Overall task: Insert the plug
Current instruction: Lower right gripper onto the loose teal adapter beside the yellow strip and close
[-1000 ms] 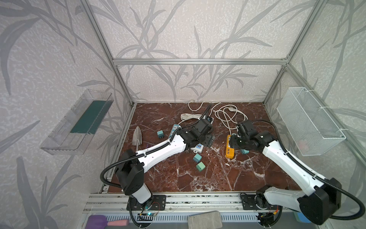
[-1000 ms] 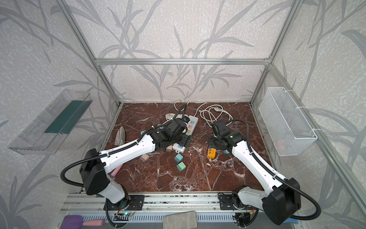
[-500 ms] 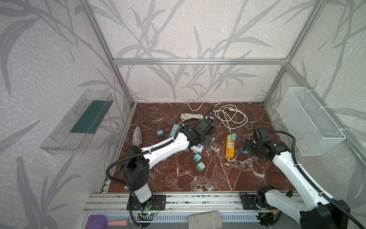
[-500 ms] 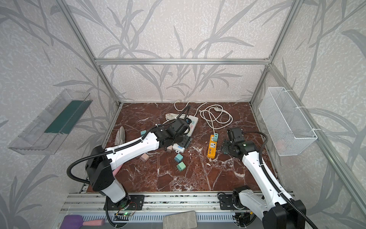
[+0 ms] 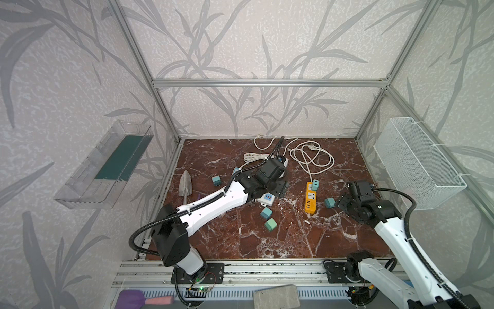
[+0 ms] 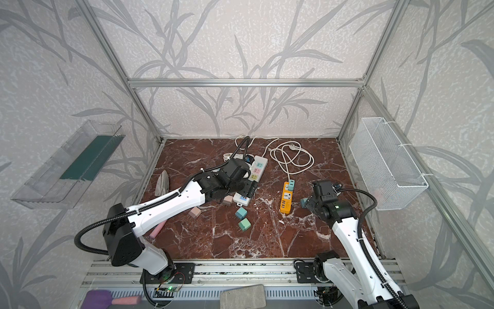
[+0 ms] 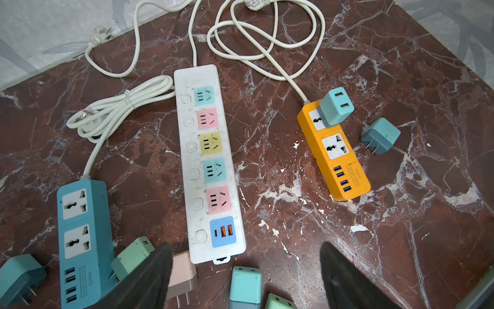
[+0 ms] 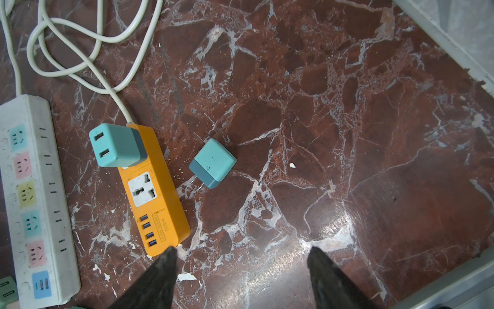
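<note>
Hovering over red-brown marble tabletop (image 8: 347, 120): right gripper (image 8: 242, 250), jaws spread wide, nothing between them. Seated upright in cable-end socket of orange plastic power strip (image 8: 171, 214): light-teal cube charger plug (image 8: 117, 145). Second, two-tone teal cube plug (image 8: 212, 163) on its side just beside strip, prongs free, untouched. Over near end of long white multi-socket strip (image 7: 192, 160): left gripper (image 7: 245, 246), jaws likewise wide, empty. Close by one finger, pink cube plug (image 7: 184, 275); contact unclear. Alongside, blue power strip (image 7: 83, 235).
</note>
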`<action>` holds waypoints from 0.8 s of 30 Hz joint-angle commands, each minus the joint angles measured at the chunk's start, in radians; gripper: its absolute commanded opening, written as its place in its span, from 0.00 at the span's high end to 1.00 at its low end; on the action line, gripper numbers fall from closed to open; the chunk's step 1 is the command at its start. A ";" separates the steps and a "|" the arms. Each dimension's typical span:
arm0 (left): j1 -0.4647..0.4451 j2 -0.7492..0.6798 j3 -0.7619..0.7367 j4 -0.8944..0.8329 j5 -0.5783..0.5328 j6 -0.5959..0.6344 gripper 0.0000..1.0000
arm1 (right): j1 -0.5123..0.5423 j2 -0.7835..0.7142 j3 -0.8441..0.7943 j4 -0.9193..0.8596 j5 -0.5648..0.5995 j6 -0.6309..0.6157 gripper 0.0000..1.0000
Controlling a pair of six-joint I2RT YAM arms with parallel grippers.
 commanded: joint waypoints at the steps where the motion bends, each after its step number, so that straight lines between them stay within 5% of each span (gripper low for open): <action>1: 0.006 -0.034 0.009 -0.015 0.013 -0.048 0.15 | -0.009 0.048 0.032 -0.013 -0.002 0.073 0.23; 21: 0.012 -0.082 -0.011 0.019 0.065 -0.025 0.19 | -0.127 0.542 0.013 0.375 -0.239 0.236 0.24; 24: 0.016 -0.071 -0.008 0.014 0.080 -0.025 0.19 | -0.133 0.598 0.002 0.440 -0.269 0.233 0.31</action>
